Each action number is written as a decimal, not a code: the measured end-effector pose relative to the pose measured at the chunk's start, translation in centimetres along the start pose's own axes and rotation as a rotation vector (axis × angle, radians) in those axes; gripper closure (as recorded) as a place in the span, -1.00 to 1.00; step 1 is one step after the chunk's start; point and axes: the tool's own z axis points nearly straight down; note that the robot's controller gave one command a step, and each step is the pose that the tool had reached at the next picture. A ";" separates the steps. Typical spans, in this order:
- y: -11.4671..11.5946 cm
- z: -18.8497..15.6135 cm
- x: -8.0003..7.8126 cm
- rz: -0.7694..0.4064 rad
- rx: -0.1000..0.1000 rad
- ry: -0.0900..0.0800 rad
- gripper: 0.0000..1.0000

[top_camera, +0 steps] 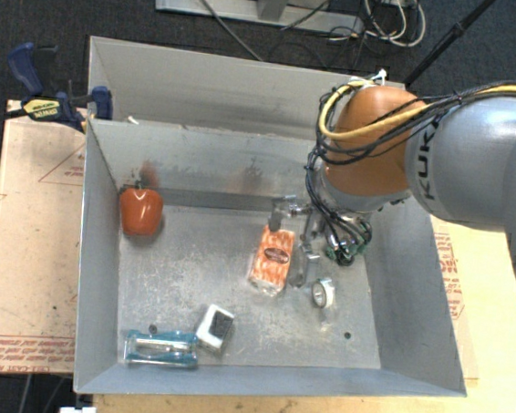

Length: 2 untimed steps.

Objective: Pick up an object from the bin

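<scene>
My gripper (291, 238) hangs below the orange wrist cover, low in the middle of the bin, and is open. One finger (277, 216) stands at the far end of an orange packet in clear wrap (271, 261). The other finger (306, 259) is beside the packet's right edge. The packet lies flat on the bin floor and is not lifted. A small white ring-shaped roll (322, 293) lies just right of the packet, close to the right finger.
A red toy pepper (141, 211) sits against the left wall. Near the front lie a small white and black box (215, 327) and a clear blue plastic case (161, 349). The arm covers the bin's back right corner.
</scene>
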 end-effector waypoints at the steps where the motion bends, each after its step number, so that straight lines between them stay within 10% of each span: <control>1: 2.1 0.0 0.8 -0.038 -0.006 0.004 -1.00; 2: 3.0 4.5 -1.5 -0.248 -0.003 0.003 1.00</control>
